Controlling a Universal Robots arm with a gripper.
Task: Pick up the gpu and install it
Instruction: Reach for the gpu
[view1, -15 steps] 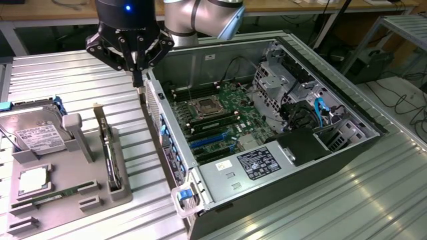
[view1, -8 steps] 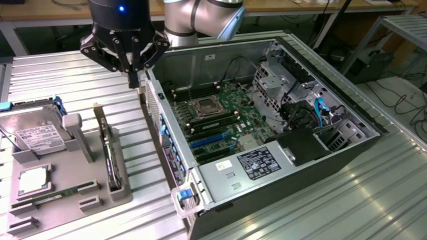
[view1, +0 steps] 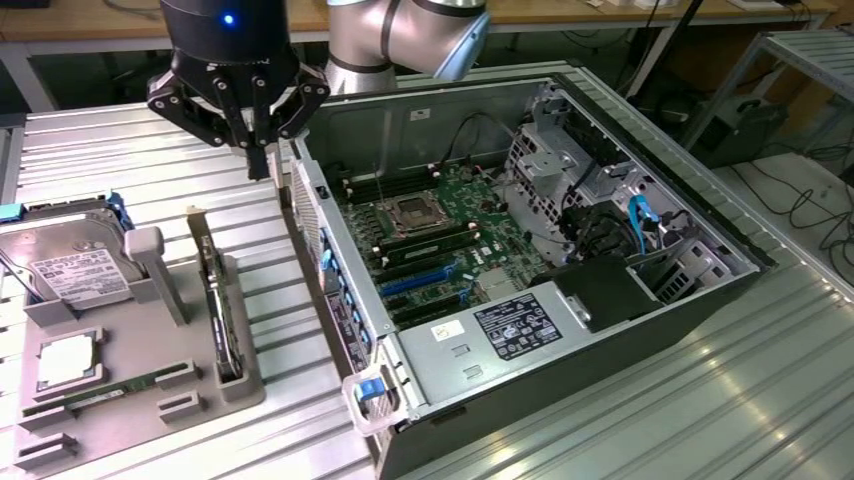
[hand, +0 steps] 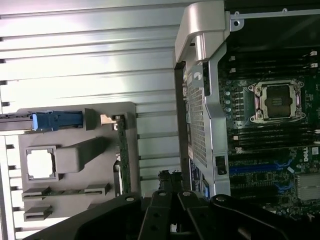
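Overhead, the gripper (view1: 258, 162) hangs with its fingers pressed together on nothing, above the ribbed table (view1: 147, 170), between the grey holder (view1: 180, 340) and the open computer case (view1: 414, 125). The gpu (view1: 214, 300) stands on edge in a slot of that holder, apart from the gripper. The exterior view takes in the hard drive (view1: 80, 268) and the power supply (view1: 514, 325). The wrist view looks down the gpu's thin edge and onto the motherboard's processor socket (hand: 277, 100).
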